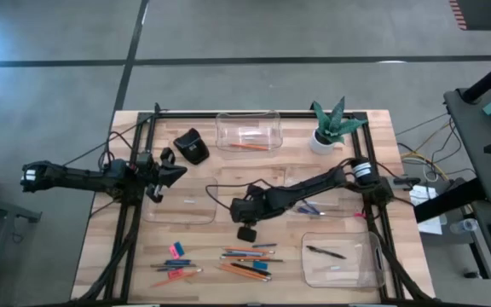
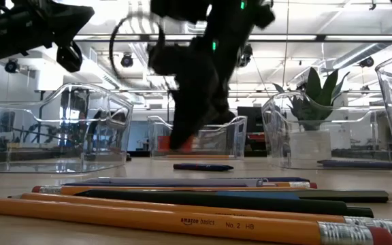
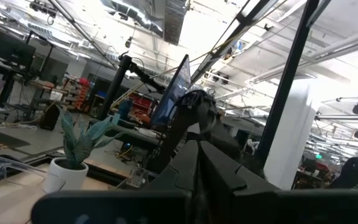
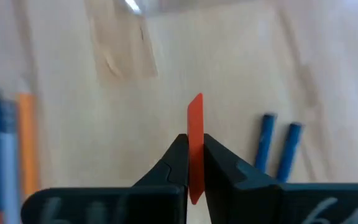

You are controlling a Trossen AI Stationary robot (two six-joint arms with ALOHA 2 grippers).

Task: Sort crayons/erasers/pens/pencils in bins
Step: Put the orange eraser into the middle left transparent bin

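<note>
The right end effector (image 4: pixel 194 163) is closed on a thin orange-red stick (image 4: pixel 195 127), probably a crayon or a pencil. Its long axis runs straight up the middle of the right wrist frame, and its lower part shows between the fingers. In the high view this end effector (image 1: pixel 246 228) is at the centre of the wooden surface (image 1: pixel 356 271), and the stick cannot be made out. The left end effector (image 1: pixel 180 170), middle left, is shut and empty.
</note>
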